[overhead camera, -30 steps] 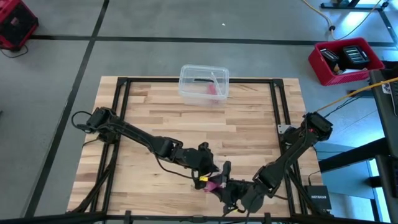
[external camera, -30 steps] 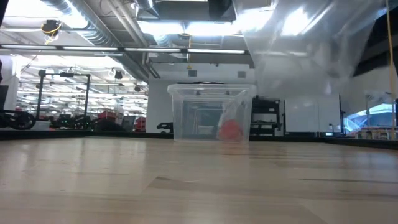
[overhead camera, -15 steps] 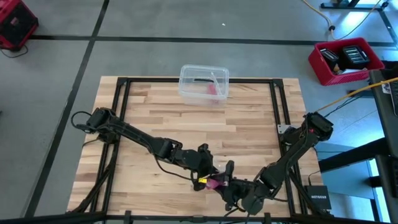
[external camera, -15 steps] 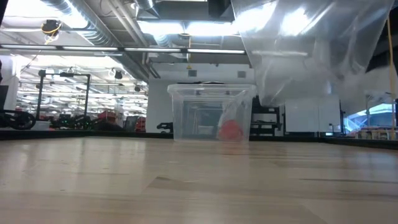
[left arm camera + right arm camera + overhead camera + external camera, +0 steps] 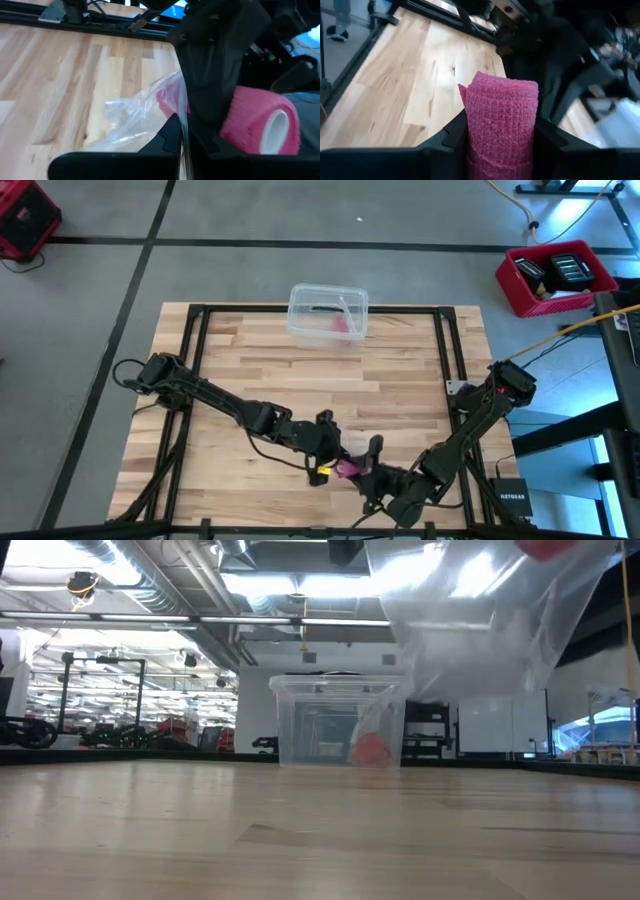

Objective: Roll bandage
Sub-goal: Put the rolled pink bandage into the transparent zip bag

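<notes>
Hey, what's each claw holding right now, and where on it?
The right claw clamps the pink bandage roll across its sides. The left claw pinches the clear plastic wrapper.

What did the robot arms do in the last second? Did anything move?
Only a little. The right gripper, shut on the pink bandage, slid slightly toward the table's right side. In the low view the clear wrapper hanging overhead shifted, and a bit of pink now peeks in at the top. The left gripper stayed next to the bandage, and the plastic box did not move.
</notes>
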